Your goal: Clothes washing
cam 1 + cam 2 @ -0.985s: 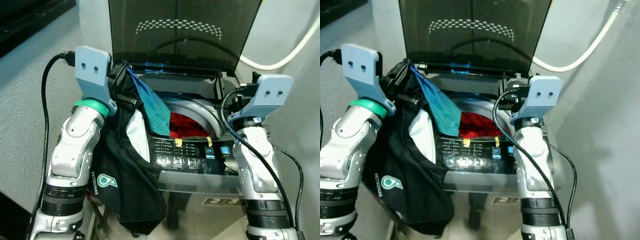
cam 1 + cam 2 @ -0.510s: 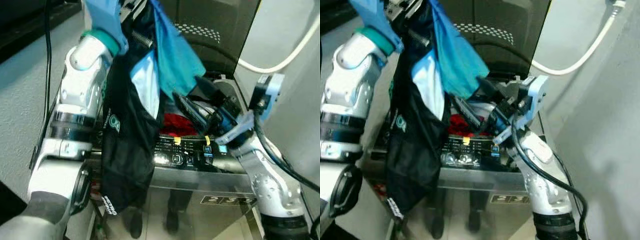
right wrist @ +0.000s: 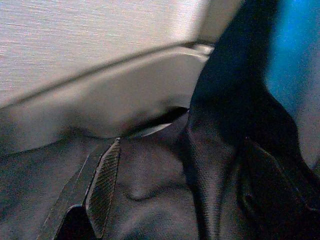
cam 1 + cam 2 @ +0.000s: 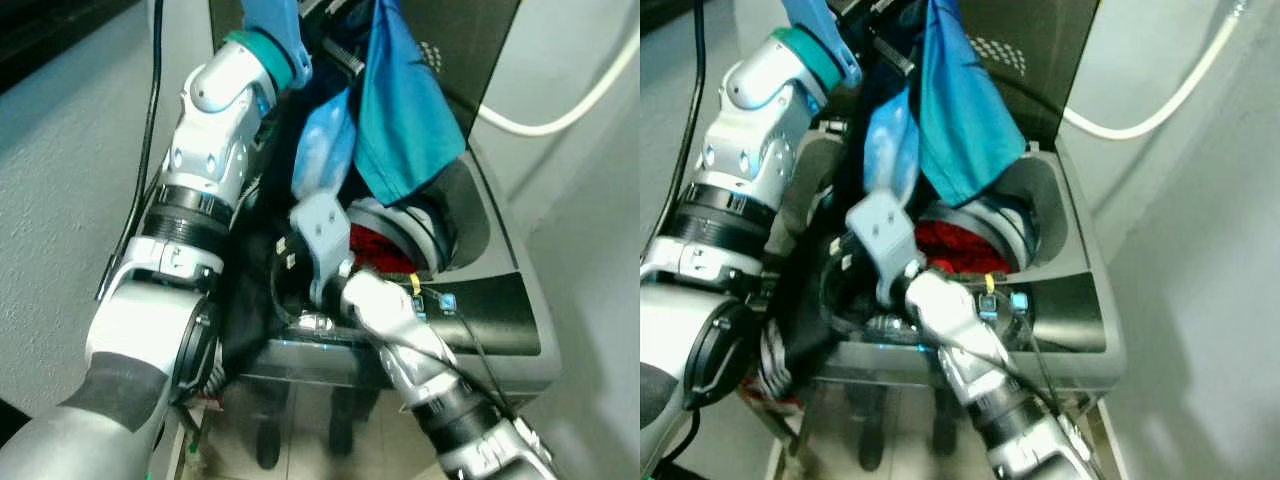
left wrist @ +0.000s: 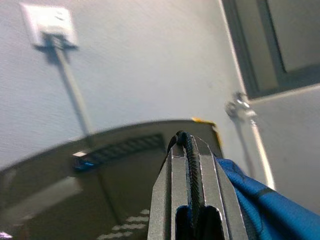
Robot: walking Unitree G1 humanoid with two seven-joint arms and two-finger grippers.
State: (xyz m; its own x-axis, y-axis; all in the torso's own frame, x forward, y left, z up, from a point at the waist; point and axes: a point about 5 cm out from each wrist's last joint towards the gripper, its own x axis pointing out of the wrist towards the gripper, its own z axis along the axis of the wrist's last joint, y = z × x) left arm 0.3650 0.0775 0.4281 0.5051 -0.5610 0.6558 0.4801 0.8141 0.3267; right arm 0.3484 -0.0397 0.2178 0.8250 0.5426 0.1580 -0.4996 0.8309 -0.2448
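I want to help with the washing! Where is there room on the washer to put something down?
The dark front right corner of the washer is bare, beside the small blue button. The tub opening is crowded: red clothes lie inside, and the blue and black garment hangs over it from the left gripper. The right gripper reaches across the front left, against the black cloth.

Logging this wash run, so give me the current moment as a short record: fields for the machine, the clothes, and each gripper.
machine: top-loading washing machine, lid raised, drum open
in drum: red laundry
held garment: black and blue garment hanging above the drum, part draped over the machine's front left edge
left gripper: left gripper raised high, shut on the garment's edge
right gripper: right gripper reached across to the left, against the black fabric; fingers cannot be judged
wall: white hose behind the machine
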